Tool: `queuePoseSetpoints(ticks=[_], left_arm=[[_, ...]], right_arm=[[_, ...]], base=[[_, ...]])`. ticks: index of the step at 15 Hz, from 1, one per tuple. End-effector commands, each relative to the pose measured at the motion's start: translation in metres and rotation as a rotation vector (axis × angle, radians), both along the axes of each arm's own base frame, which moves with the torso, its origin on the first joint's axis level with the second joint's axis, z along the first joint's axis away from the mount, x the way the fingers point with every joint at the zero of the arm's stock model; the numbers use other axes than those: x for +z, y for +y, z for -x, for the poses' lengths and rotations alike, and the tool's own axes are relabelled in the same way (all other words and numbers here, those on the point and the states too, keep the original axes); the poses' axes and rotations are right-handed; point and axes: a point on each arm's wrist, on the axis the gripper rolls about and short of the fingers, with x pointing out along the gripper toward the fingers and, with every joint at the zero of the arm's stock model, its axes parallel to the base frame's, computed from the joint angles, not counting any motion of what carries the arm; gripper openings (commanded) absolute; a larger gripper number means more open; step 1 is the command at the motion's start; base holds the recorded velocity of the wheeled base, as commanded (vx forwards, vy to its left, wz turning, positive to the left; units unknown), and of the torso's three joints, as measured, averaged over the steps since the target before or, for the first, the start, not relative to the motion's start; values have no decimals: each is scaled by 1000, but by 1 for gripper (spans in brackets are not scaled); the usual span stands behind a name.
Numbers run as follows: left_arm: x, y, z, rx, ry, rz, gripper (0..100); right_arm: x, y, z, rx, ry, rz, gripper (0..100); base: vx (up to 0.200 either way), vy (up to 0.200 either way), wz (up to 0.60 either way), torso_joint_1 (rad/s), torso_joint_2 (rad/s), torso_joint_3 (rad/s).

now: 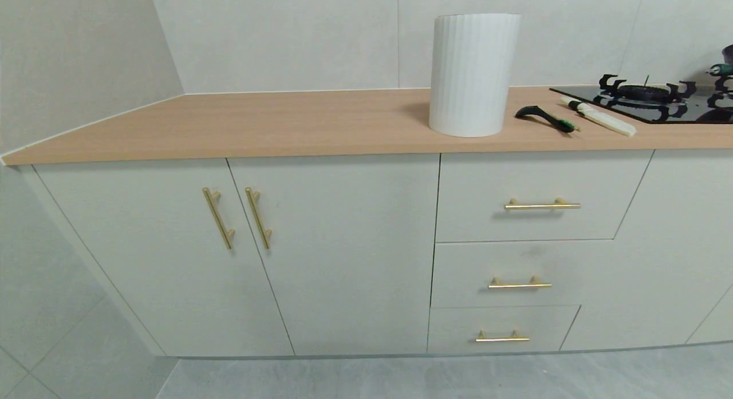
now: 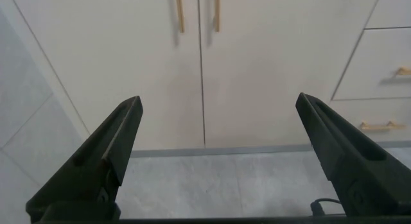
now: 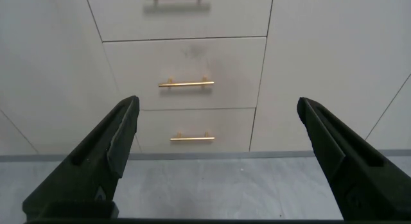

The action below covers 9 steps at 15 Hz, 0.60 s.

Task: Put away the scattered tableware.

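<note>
Wooden bench (image 1: pixel 286 124) carried a black-handled utensil (image 1: pixel 544 118) and a cream-handled knife (image 1: pixel 601 117) beside a white ribbed holder (image 1: pixel 472 72), seemingly nothing stowed yet; left claw (image 2: pixel 219 101) and right claw (image 3: pixel 218 101) gaped wide, empty

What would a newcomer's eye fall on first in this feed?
A tall white ribbed cylinder stands on the wooden countertop, above the stack of drawers. Beside it, toward the cooktop, lie a black-handled utensil and a white utensil. The left gripper and the right gripper are both open, low in front of the cabinet fronts.
</note>
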Motion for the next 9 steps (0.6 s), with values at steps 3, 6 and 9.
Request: queuePoseSetpoints(ticks=[3, 6, 9], left_arm=[[0, 0, 0, -1, 1, 0, 100], [0, 0, 0, -1, 1, -2, 100], [0, 0, 0, -1, 1, -2, 100]], right_arm=[[0, 0, 0, 2, 4, 3, 100], [0, 0, 0, 5, 1, 6, 100], [50, 0, 7, 56, -79, -45, 100]], base=[[0, 0, 0, 0, 0, 0], [0, 0, 0, 0, 0, 0], [0, 0, 0, 0, 0, 0]])
